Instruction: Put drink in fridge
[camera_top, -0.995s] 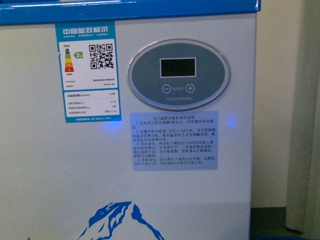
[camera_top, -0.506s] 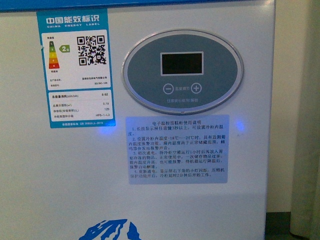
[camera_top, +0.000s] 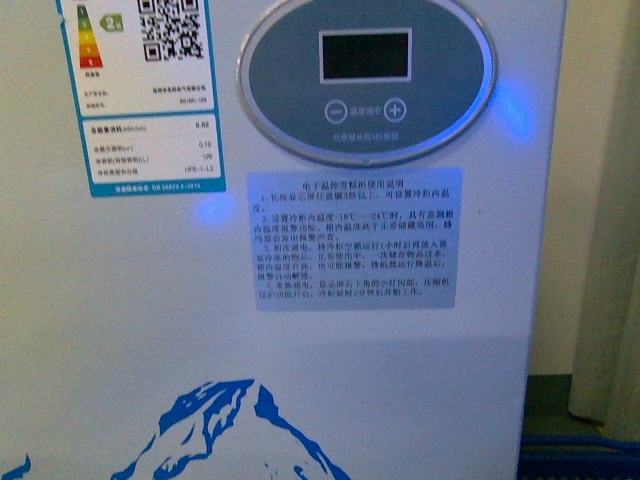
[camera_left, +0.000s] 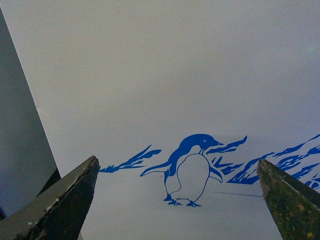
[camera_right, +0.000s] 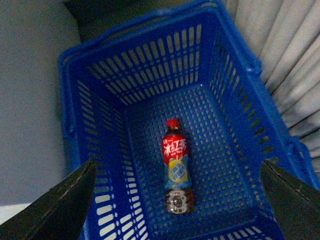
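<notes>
The fridge (camera_top: 400, 390) fills the front view: white front wall, oval grey display (camera_top: 365, 78), blue mountain graphic at the bottom. Its penguin graphic shows in the left wrist view (camera_left: 190, 170), close ahead of my open, empty left gripper (camera_left: 177, 172). The drink (camera_right: 175, 167), red cap and red label, lies on its side on the floor of a blue plastic shopping basket (camera_right: 235, 65). My right gripper (camera_right: 177, 175) hangs open above the basket, its dark fingers either side of the bottle and well clear of it.
An energy label (camera_top: 140, 95) and an instruction sticker (camera_top: 355, 238) are on the fridge front. A pale curtain (camera_right: 290, 55) hangs beside the basket. A grey wall or panel (camera_right: 30, 100) runs along the basket's other side.
The front view has dropped and moved closer: the blue top rim has left the frame and the mountain graphic has risen into view at the bottom.
</notes>
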